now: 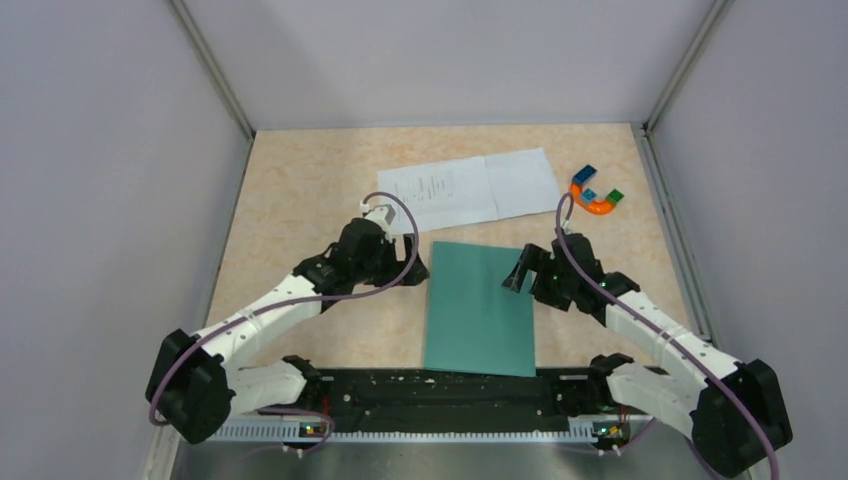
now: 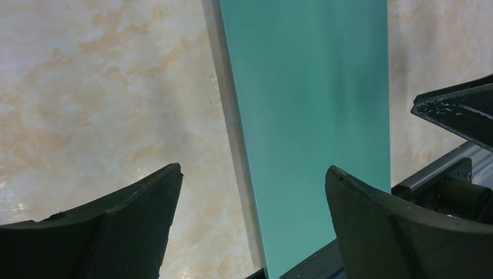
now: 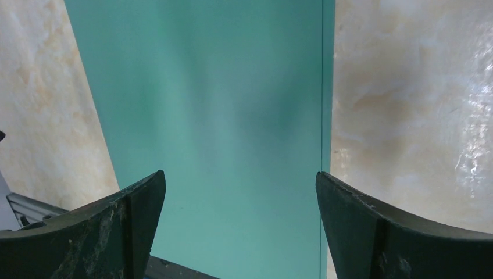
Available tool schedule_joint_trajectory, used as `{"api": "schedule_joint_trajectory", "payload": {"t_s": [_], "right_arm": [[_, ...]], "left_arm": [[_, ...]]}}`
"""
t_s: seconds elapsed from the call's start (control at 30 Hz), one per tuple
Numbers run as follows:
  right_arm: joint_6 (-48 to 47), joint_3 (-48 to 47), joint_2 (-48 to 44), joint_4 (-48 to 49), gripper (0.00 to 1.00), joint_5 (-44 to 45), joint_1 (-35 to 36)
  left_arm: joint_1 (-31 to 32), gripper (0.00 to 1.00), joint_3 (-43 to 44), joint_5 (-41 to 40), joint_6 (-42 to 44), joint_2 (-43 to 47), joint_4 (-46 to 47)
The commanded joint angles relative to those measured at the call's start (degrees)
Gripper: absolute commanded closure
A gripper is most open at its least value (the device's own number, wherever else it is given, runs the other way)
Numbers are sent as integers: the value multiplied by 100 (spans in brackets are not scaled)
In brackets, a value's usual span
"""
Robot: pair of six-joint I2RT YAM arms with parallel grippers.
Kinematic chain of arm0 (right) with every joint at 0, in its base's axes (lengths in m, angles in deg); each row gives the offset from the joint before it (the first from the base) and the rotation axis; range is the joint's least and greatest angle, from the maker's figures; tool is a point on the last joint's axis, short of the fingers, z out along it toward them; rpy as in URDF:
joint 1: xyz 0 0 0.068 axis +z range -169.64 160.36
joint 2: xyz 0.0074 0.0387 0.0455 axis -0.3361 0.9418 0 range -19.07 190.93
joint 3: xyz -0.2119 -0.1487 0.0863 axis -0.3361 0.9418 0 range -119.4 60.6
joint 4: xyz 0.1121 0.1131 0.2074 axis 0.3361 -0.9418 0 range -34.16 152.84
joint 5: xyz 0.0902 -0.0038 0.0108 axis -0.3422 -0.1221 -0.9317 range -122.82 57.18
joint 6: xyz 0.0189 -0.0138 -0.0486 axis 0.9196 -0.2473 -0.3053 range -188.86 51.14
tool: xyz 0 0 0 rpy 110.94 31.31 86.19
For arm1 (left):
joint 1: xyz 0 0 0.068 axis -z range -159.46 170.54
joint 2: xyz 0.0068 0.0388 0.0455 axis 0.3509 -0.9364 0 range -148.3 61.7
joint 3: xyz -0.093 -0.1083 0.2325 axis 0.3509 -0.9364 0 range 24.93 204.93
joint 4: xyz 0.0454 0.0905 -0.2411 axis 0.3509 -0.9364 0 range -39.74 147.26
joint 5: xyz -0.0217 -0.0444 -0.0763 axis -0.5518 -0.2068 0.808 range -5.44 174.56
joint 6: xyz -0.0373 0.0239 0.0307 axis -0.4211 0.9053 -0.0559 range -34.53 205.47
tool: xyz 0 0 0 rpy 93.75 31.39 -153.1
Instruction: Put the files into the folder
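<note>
– Lying flat and closed on the table (image 1: 300,180), the folder (image 1: 478,308) is pointing its long sides away from the arm bases, and its near edge is reaching the black rail (image 1: 440,390) between them.

– How are the grippers sitting against it?

– The left gripper (image 1: 418,268) is hanging at the folder's far left corner. In its wrist view the jaws are spreading wide across the folder's left edge, with one finger over bare table and the other over the teal cover. Nothing is sitting between them.

– And the other one?

– The right gripper (image 1: 515,272) is hanging over the folder's far right corner, jaws equally wide and gripping nothing. Its wrist view is showing the cover filling most of the gap, with the folder's right edge running just inside one finger. Neither gripper is touching the cover.

– Where are the files (image 1: 468,188) lying?

– Just beyond the folder's far edge, flat and side by side. The printed sheet (image 1: 435,195) is lying to the left, the nearly blank sheet (image 1: 520,182) to the right, neither touching the folder.

– Anything else?

– A multicoloured horseshoe toy (image 1: 596,192) is resting beyond the folder's far right corner, well apart from it.
</note>
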Motion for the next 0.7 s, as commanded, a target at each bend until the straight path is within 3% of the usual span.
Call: {"api": "schedule_joint_trajectory", "payload": {"t_s": [0.0, 0.3, 0.67], "right_arm": [[433, 285, -270, 261, 1, 138, 291], [587, 742, -138, 970, 1, 214, 473], [547, 720, 874, 2077, 1, 45, 476]], "left_arm": [[147, 2, -114, 246, -295, -167, 563], [169, 3, -266, 321, -310, -526, 654], [155, 5, -61, 5, -179, -995, 260]]}}
